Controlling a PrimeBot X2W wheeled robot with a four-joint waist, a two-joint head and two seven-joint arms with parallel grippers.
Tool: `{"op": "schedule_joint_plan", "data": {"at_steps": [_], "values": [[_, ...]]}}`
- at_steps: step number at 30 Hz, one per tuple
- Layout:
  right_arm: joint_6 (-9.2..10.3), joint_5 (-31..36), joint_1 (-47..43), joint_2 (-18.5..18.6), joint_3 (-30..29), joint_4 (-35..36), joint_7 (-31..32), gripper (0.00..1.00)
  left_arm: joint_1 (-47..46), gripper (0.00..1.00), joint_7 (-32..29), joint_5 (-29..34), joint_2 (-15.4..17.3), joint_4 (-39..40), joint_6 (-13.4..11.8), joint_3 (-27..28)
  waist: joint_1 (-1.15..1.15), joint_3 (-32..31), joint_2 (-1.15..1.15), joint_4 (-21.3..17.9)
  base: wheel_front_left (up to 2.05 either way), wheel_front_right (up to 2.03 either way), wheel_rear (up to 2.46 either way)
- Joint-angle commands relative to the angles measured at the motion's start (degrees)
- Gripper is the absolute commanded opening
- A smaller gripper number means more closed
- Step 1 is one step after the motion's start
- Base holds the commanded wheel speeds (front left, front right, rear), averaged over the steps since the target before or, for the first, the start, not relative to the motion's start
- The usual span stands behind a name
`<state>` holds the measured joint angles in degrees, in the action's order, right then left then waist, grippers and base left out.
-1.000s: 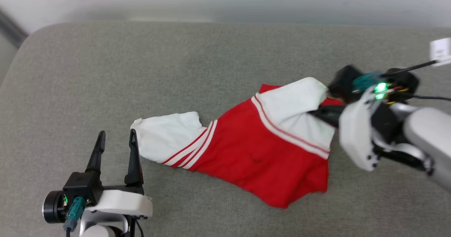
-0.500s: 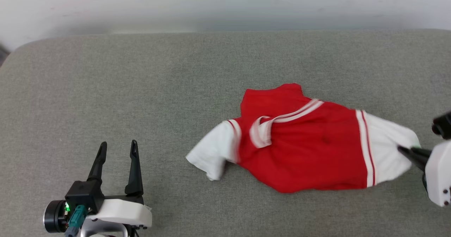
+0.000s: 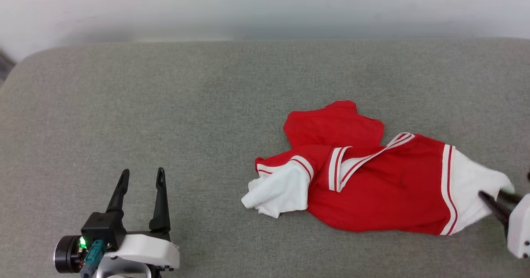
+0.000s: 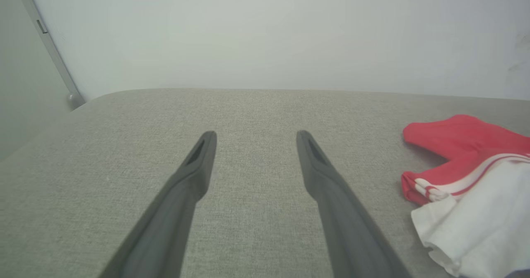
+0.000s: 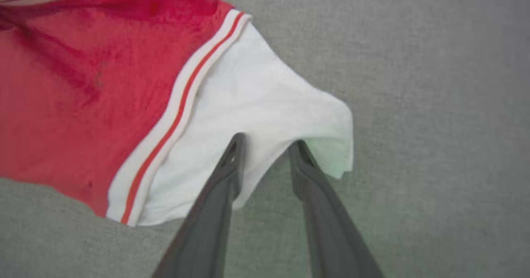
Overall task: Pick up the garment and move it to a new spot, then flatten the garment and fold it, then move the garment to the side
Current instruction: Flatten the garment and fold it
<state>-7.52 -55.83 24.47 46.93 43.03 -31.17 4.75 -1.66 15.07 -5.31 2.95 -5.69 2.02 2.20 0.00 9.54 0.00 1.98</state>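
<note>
Shirt [image 3: 385, 191] cloth sits right at the tips of the right gripper [image 5: 268, 142]. Its two dark fingers are a little apart, and gray shows in the gap between them lower down. The edge of one white sleeve [image 5: 256, 92] lies between the tips, but the fingers do not look pressed on it.

Next to that sleeve comes a band of red and white stripes [image 5: 178, 116], and then the big red part. From the head view, this gripper is at the far right edge, and the shirt stretches away from it to the left. The shirt lies crumpled on the right half of a gray cushion [image 3: 207, 104]. A red flap [image 3: 331, 123] points up toward the pale wall [image 3: 248, 9]. The other white sleeve [image 3: 281, 189] is bunched up at the far left end of the shirt.

The left gripper [image 3: 143, 171] is at the lower left. Its fingers are spread wide over the gray cushion. It is well apart from the shirt, which lies off to its right.
</note>
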Motion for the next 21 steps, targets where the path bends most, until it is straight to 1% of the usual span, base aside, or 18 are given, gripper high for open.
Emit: {"op": "schedule_joint_plan", "data": {"at_steps": [1, 4, 7, 9, 10, 13, 16, 18, 21], "values": [[0.06, 0.6, -0.6, 0.0, -0.8, -0.2, -1.1, 1.00, 0.0, 1.00, 0.1, 0.2, 0.0, 0.0, 0.0, 0.2, 0.00, -0.6, 0.00, -0.2, 0.00, 0.00, 0.00], [0.05, 4.1, -0.6, -0.4, -5.3, -0.7, -7.7, 1.00, 0.0, 1.00, 0.1, 0.8, 0.2, 0.6, 0.5, 0.7, 0.00, -1.9, 0.00, -0.5, 0.00, 0.00, 0.00], [0.05, 8.0, -1.3, -2.1, -10.7, -0.8, -13.7, 1.00, -1.0, 1.00, 0.1, 1.2, 1.0, 1.6, 1.5, 0.7, 0.00, -2.8, 0.00, -0.8, 0.00, 0.00, 0.00], [0.05, 11.2, -2.0, -3.5, -14.0, -0.1, -16.2, 1.00, -2.0, 1.00, 0.1, 1.5, 1.8, 2.4, 2.3, 0.3, 0.00, -3.2, 0.00, -1.0, 0.00, 0.00, 0.00], [0.05, 12.7, -2.2, -4.2, -16.6, 0.3, -17.2, 1.00, -2.6, 1.00, 0.1, 1.7, 2.2, 2.7, 2.7, -0.2, 0.00, -3.4, 0.00, -1.1, 0.00, 0.00, 0.00], [0.05, 18.4, -4.2, -7.7, -23.3, 2.0, -18.8, 1.00, -4.8, 1.00, 0.1, 1.9, 4.1, 3.2, 3.7, -1.6, 0.00, -3.7, 0.00, -1.2, 0.00, 0.00, 0.00], [0.05, 24.4, -7.0, -11.5, -29.7, 4.7, -19.3, 1.00, -8.1, 1.00, -2.0, 1.1, 6.5, 3.4, 4.7, -4.2, 0.00, -3.9, 0.00, -1.3, 0.00, 0.00, 0.00], [0.05, 28.1, -9.2, -14.1, -33.0, 6.9, -18.5, 1.00, -10.4, 1.00, -5.5, -0.2, 8.4, 4.0, 5.2, -7.1, 0.00, -3.9, 0.00, -1.4, 0.00, 0.00, 0.00], [0.05, 32.6, -12.1, -17.6, -37.0, 11.0, -16.4, 1.00, -14.5, 1.00, -12.9, -4.2, 12.0, 5.6, 5.4, -12.8, 0.00, -3.7, 0.00, -1.6, 0.00, 0.00, 0.00]]}}
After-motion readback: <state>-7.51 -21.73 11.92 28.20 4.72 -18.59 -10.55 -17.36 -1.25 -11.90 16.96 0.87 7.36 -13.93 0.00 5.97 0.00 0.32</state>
